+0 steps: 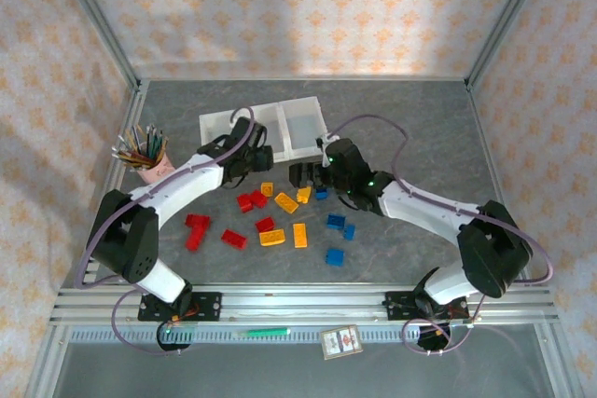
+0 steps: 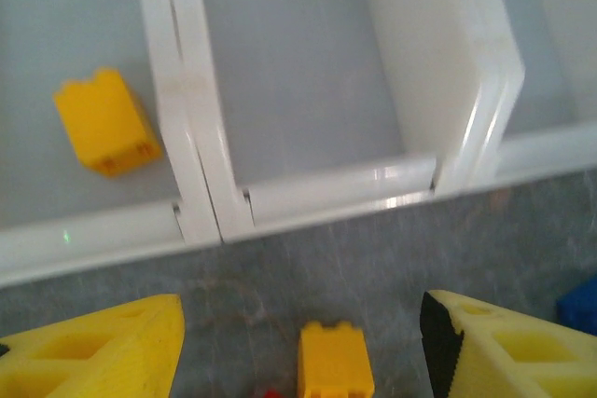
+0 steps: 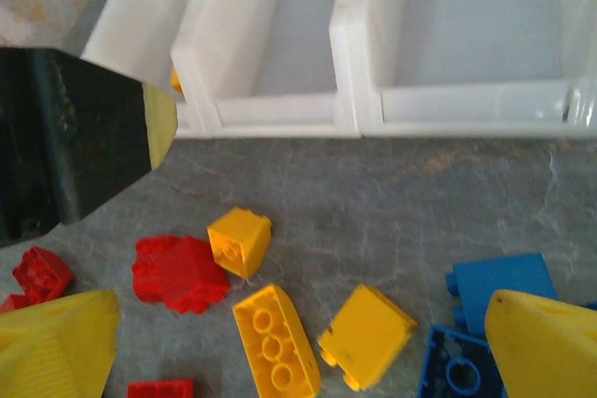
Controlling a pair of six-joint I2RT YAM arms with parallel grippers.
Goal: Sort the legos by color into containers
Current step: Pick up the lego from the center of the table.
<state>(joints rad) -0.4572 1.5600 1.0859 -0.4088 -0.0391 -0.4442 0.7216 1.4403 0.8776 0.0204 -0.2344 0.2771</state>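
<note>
The row of white bins (image 1: 303, 128) stands at the back middle of the table. Red (image 1: 195, 230), yellow-orange (image 1: 271, 238) and blue (image 1: 334, 256) legos lie scattered in front of it. My left gripper (image 1: 260, 157) hangs open just before the bins' front wall (image 2: 326, 188). One yellow brick (image 2: 104, 123) lies in the left bin, and another (image 2: 336, 361) sits on the table below the open fingers. My right gripper (image 1: 303, 174) is open above the pile, over yellow bricks (image 3: 275, 342), a red one (image 3: 179, 272) and blue ones (image 3: 499, 281). It holds nothing.
A pink cup of coloured pencils (image 1: 145, 151) stands at the left, beside the left arm. A small card (image 1: 340, 340) and a green marker (image 1: 261, 332) lie on the front rail. The left arm's dark body (image 3: 56, 137) shows in the right wrist view, close by.
</note>
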